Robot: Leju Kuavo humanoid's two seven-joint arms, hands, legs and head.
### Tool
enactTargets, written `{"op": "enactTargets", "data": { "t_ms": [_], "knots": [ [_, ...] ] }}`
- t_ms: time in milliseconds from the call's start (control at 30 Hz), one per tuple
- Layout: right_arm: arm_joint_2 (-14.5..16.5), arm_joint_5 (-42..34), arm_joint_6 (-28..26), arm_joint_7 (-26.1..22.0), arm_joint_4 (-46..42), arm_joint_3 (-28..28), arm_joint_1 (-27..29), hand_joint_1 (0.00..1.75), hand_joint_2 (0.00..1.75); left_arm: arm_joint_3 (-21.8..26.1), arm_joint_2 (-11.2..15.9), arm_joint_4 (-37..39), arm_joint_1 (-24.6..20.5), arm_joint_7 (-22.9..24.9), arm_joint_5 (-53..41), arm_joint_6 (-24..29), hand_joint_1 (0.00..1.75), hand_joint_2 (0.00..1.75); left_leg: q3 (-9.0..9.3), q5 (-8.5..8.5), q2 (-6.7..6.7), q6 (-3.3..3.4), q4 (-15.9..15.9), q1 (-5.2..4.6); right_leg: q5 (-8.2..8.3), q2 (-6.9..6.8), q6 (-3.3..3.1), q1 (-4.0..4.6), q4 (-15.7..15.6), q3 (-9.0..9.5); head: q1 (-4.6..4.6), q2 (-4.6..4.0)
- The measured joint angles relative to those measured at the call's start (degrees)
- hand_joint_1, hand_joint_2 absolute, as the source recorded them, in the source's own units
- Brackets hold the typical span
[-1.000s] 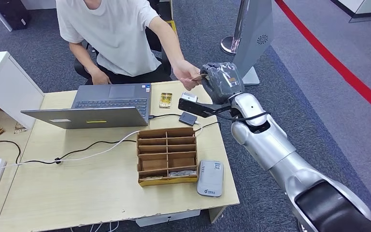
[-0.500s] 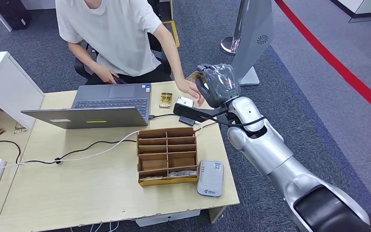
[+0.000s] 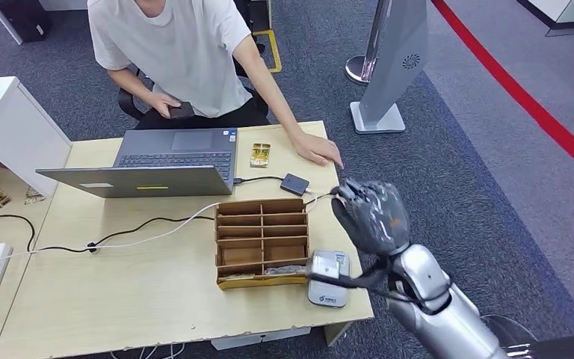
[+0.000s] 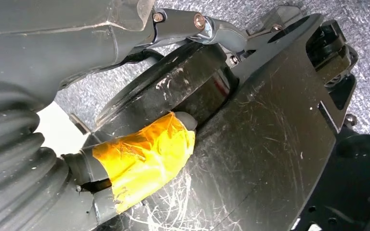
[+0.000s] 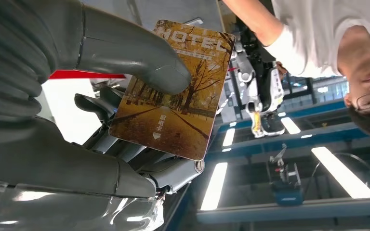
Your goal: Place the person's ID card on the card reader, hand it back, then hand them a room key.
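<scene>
One card: your right hand [image 5: 101, 110] pinches a card [image 5: 173, 89] printed "HOTEL" under the thumb.
Position: hand [image 3: 372, 217] hovers over table edge, beside card reader [image 3: 326, 277].
Left hand: it is open and still.
Advice: lower slowly, keep card flat.

Card [image 5: 176, 91] golden-brown with autumn trees; reader [image 3: 326, 278] pale grey; organiser [image 3: 261, 241] brown; desk [image 3: 119, 299] beige.

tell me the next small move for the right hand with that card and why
Probably lower the right hand toward the grey card reader near the table's front edge. The right wrist view shows the thumb pinning a card printed HOTEL against the fingers, and the hand hovers just above and beyond the reader. The person's hand rests flat on the table, not reaching for anything.
</scene>
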Motion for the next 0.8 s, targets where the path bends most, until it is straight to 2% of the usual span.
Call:
{"op": "enactTargets", "data": {
  "t_ms": [100, 233, 533, 800],
  "knots": [
    [-0.86, 2.87, -2.7, -0.62, -7.18, -4.35, 12.82, 1.75, 1.75, 0.0, -0.15, 0.02, 0.09, 0.16, 0.88, 0.55, 0.0, 1.75, 0.03, -0.14, 0.26, 0.02, -0.03, -0.04, -0.07, 0.26, 0.0, -0.03, 0.0, -0.03, -0.03, 0.0],
    [-1.22, 3.87, -2.87, -0.45, -11.97, -6.99, 20.77, 1.75, 1.75, 0.0, -0.23, 0.03, 0.09, 0.28, 1.19, 0.67, 0.0, 1.75, 0.16, -0.15, 0.57, 0.03, -0.04, -0.05, -0.06, 0.54, 0.0, -0.05, 0.0, -0.05, -0.04, 0.0],
    [-1.57, 4.12, -2.86, 1.81, -14.53, -8.05, 26.16, 1.75, 1.75, 0.0, -0.33, 0.03, 0.11, 0.31, 1.32, 0.98, 0.0, 1.75, 0.39, -0.11, 0.59, 0.0, -0.03, -0.05, 0.0, 0.59, 0.02, -0.06, 0.01, 0.13, -0.04, 0.0],
    [-0.64, 4.68, -2.85, 0.37, -14.08, -8.19, 28.16, 1.75, 1.75, 0.0, -0.52, 0.03, 0.08, 0.56, 1.14, 1.21, 0.0, 1.75, 0.39, -0.11, 0.59, 0.0, -0.03, -0.06, -0.01, 0.6, 0.02, -0.07, 0.01, 0.12, -0.03, 0.0]
  ]
}}
